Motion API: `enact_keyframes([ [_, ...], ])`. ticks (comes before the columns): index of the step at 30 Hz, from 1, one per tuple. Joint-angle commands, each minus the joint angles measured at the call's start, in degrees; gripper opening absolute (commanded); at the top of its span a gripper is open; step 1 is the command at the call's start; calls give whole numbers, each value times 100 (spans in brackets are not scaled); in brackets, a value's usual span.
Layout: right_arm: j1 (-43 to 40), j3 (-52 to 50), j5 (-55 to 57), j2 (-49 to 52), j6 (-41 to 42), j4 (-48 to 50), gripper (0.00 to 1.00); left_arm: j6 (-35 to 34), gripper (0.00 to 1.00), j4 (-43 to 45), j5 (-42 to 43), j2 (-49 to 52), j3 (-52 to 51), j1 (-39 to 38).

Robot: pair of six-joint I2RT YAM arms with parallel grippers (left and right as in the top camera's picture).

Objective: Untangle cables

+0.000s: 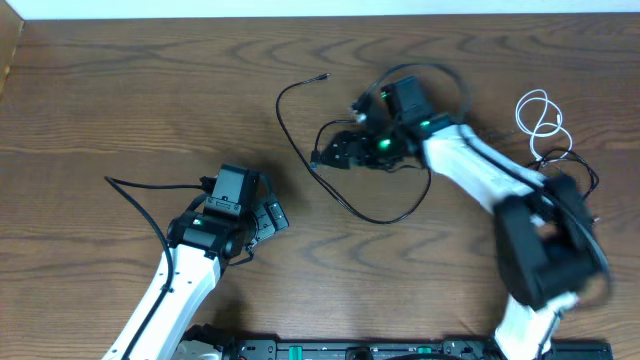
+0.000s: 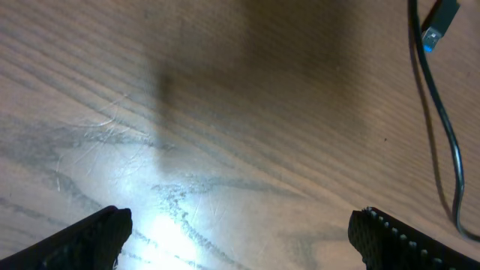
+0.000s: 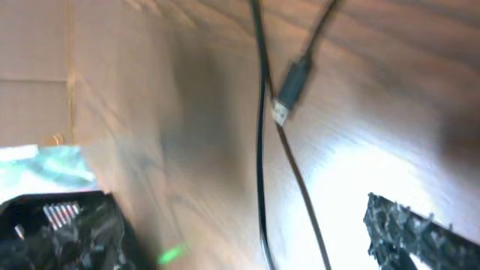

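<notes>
A long black cable [image 1: 300,150] loops across the table's middle, one plug end [image 1: 320,77] at the top. My right gripper [image 1: 335,152] is open and low over this loop; in the right wrist view the black cable [image 3: 260,150] runs between its fingers [image 3: 240,232], beside a USB plug [image 3: 291,86]. A short white cable [image 1: 540,118] lies coiled at the far right, with more black cable [image 1: 580,165] below it. My left gripper [image 1: 272,218] is open and empty at the lower left; the left wrist view shows a black cable [image 2: 442,127] with a plug [image 2: 439,22] at the right edge.
The wooden table [image 1: 120,100] fills the overhead view. A thick black arm wire [image 1: 135,195] trails left of the left arm. A black rail [image 1: 330,350] runs along the front edge.
</notes>
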Motion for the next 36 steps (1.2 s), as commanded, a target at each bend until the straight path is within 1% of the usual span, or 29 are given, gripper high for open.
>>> enact_keyframes([
  [1, -136, 33, 1373, -745, -483, -839, 99, -31, 98, -17, -20, -31, 52, -7],
  [2, -140, 33, 1727, -857, -479, -1156, 99, -31, 98, -17, -20, -28, 52, -7],
  [4, -140, 33, 2013, -986, -483, -1648, 99, -28, 98, -17, -20, -31, 52, -7],
  [7, -125, 33, 1827, -1021, -461, -1919, 99, -28, 98, -17, -20, -31, 52, -7],
  [9, -46, -81, 1349, -1001, -76, -1958, 98, -28, 98, -17, -20, -31, 52, -7],
  [10, -2, -127, 1257, -999, 28, -1917, 95, -28, 98, -17, -20, -31, 52, -7],
  [11, 55, -190, 1198, -999, 179, -1834, 80, -28, 98, -17, -20, -31, 52, -7],
  [12, 136, -271, 1226, -999, 442, -1742, 53, -28, 98, -17, -22, -28, 52, -7],
  [13, 225, -365, 1241, -999, 841, -1687, 37, -28, 98, -17, -22, -31, 52, -7],
  [14, 306, -446, 1237, -999, 1241, -1648, 32, -28, 98, -17, -20, -28, 52, -7],
  [15, 402, -535, 1239, -999, 1707, -1602, 31, -28, 98, -17, -20, -31, 52, -7],
  [17, 627, -741, 1325, -997, 2892, -1456, 41, -28, 98, -17, -20, -28, 52, -7],
  [18, 739, -822, 1412, -999, 3469, -1410, 42, -28, 98, -17, -20, -31, 52, -7],
  [19, 848, -898, 1519, -999, 4057, -1386, 48, -28, 98, -17, -20, -28, 52, -7],
  [20, 981, -979, 1683, -999, 4800, -1375, 50, -28, 98, -17, -20, -28, 52, -7],
  [21, 1071, -1027, 1805, -999, 5261, -1373, 50, -28, 98, -17, -20, -31, 52, -7],
  [23, 1300, -1143, 2243, -997, 6467, -1333, 52, -28, 98, -17, -20, -31, 52, -7],
  [25, 1539, -1239, 2846, -997, 7449, -1178, 51, -28, 98, -17, -20, -28, 52, -7],
  [27, 1714, -1309, 3405, -999, 7914, -920, 48, -28, 98, -17, -20, -31, 52, -7],
  [29, 1867, -1355, 3939, -997, 8323, -717, 50, -28, 98, -17, -22, -28, 52, -7],
  [31, 1965, -1357, 4260, -997, 8616, -621, 49, -28, 98, -17, -22, -31, 52, -7],
  [33, 2028, -1357, 4336, -997, 8795, -535, 47, -31, 98, -17, -22, -31, 52, -7],
  [36, 2131, -1357, 4341, -997, 8821, -476, 47, -28, 98, -17, -22, -31, 52, -7],
])
